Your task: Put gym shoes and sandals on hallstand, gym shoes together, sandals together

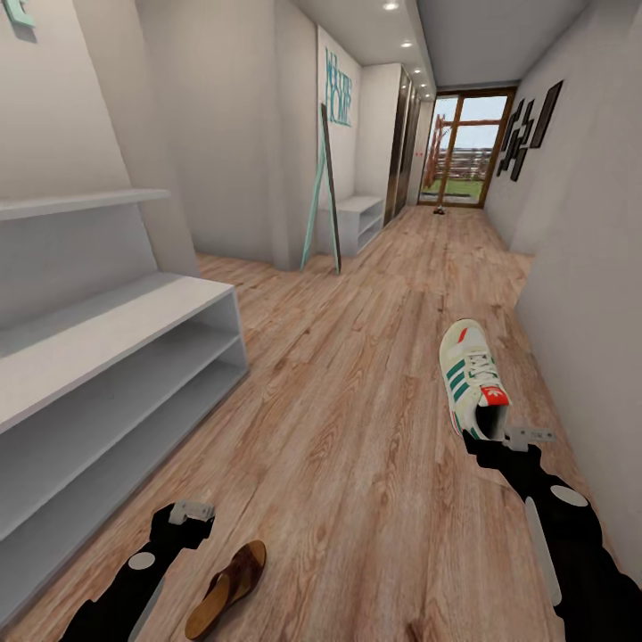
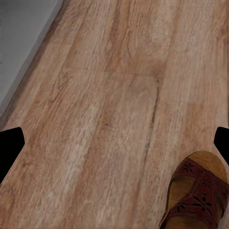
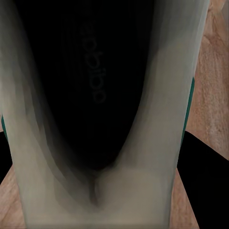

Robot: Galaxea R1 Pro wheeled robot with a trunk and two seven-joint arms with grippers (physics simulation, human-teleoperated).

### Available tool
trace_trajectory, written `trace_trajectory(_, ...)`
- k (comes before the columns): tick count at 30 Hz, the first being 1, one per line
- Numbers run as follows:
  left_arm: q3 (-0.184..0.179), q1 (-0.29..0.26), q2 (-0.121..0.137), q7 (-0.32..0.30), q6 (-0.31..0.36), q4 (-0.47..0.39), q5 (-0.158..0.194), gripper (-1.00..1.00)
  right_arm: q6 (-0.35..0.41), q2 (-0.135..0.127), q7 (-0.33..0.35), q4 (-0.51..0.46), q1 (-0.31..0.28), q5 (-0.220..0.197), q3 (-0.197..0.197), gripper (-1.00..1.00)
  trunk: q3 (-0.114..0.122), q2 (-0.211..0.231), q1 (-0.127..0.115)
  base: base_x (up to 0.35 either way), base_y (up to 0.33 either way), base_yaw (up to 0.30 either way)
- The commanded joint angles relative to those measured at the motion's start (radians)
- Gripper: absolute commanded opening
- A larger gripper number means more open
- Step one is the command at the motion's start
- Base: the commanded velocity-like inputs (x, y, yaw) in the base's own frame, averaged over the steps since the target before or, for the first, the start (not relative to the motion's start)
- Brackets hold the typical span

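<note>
One gym shoe point(image 1: 473, 379) points toe-first down the corridor, heel between right fingers point(image 1: 496, 437).

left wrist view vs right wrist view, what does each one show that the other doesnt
The left wrist view alone shows a brown sandal lying on the floor with its dark patterned strap, and a pale grey edge of the hallstand in one corner.

The right wrist view alone shows a gym shoe from very close, looking down into its dark opening past cream walls, with a sliver of green stripe at the side.

Both share the wood-plank corridor floor and dark gripper fingers at the picture's edges.
</note>
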Motion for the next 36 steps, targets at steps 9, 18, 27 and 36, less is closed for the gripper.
trace_trajectory(9,-0.003,-0.002,0.004,-0.019,0.007,-0.008,-0.017,1.00,0.005,0.000,0.008,-0.001,-0.001,0.008,-0.002,-1.00,-0.001,0.000,0.000,0.000,0.000,0.000)
trace_trajectory(18,-0.011,-0.014,0.019,-0.187,0.072,-0.006,-0.086,1.00,0.005,0.000,0.008,-0.001,-0.001,0.006,-0.001,-1.00,-0.001,0.000,0.000,0.000,0.000,0.000)
trace_trajectory(27,-0.009,-0.015,0.077,-0.287,0.147,-0.008,-0.141,1.00,0.006,0.000,0.008,0.000,-0.001,0.006,0.002,-1.00,-0.011,-0.021,0.011,0.000,0.000,0.000)
trace_trajectory(36,-0.010,-0.005,0.089,-0.297,0.149,-0.007,-0.147,1.00,0.006,0.002,0.008,0.000,-0.001,0.005,0.004,-1.00,-0.049,-0.084,0.046,0.000,0.000,0.000)
